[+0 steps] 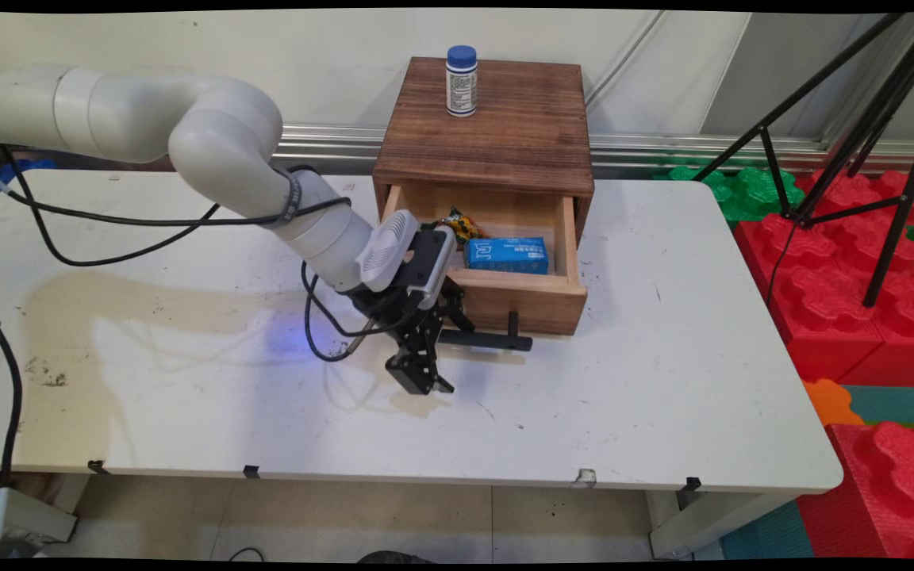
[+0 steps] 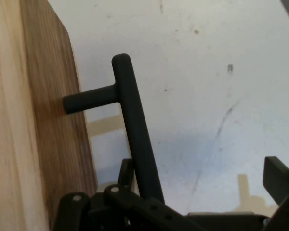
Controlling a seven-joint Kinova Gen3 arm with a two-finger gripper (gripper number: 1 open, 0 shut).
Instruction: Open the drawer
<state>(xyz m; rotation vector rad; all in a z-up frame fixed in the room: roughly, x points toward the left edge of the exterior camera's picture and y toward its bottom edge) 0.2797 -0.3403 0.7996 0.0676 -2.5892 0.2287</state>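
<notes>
Gripper [image 1: 424, 379] hangs at the drawer front [image 1: 532, 305], just left of the black bar handle [image 1: 482, 339], fingers spread and holding nothing; the hand view shows the handle [image 2: 135, 139] between them, one finger hooked behind it. Drawer [image 1: 505, 270] stands pulled out near the table's [image 1: 663, 412] far edge, containing a blue box [image 1: 506, 255] and a yellow packet [image 1: 462, 226]. White bottle [image 1: 461, 81] stands on the wooden cabinet [image 1: 497, 127].

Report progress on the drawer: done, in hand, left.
Done: the drawer stands pulled out, a blue box inside. In hand: the open tool sits at one end of the black handle, gripping nothing. Left: cannot tell; the blue-capped bottle stands on the cabinet.
</notes>
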